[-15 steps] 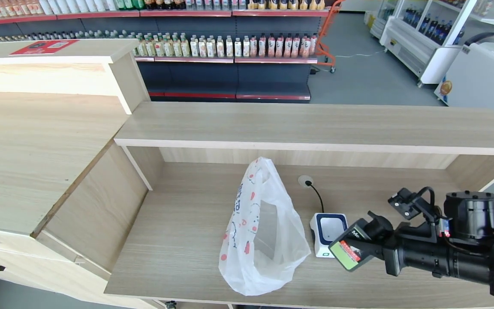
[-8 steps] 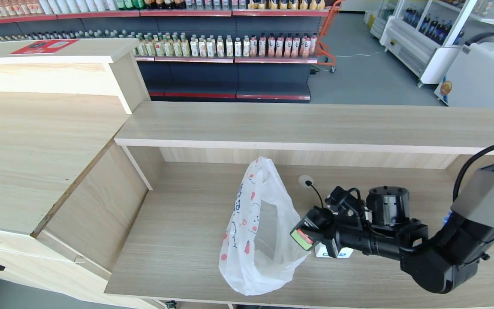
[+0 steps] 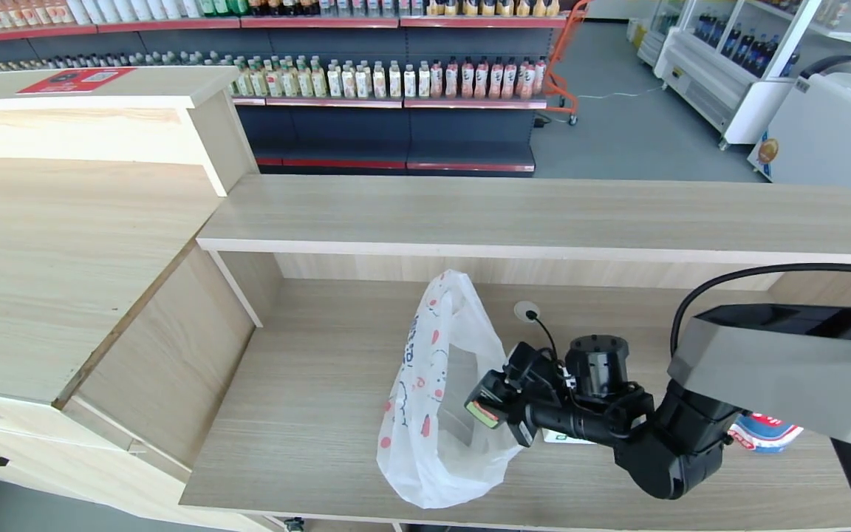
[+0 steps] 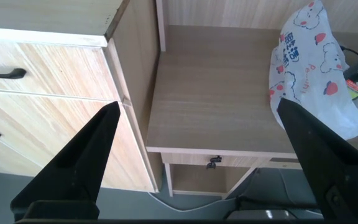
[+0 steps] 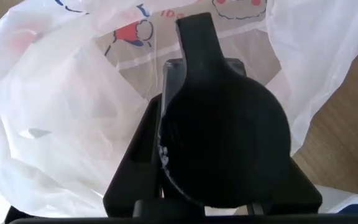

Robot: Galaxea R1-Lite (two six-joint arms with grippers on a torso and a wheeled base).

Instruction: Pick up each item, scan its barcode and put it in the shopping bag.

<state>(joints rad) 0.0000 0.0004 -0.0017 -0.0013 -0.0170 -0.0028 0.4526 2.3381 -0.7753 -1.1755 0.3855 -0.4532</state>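
My right fingers (image 3: 498,386) clamp the item (image 3: 482,414) at the bag (image 3: 425,443) mouth. I'd push deeper inside before letting go, so it drops clear. Left fingers (image 4: 86,162) gape wide, idle.

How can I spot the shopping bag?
Look at the lower wooden desk under the long counter top. Near its middle stands the shopping bag, beside the right end effector holding a dark item. It's the only floppy, see-through white thing, printed with red and blue cartoons.
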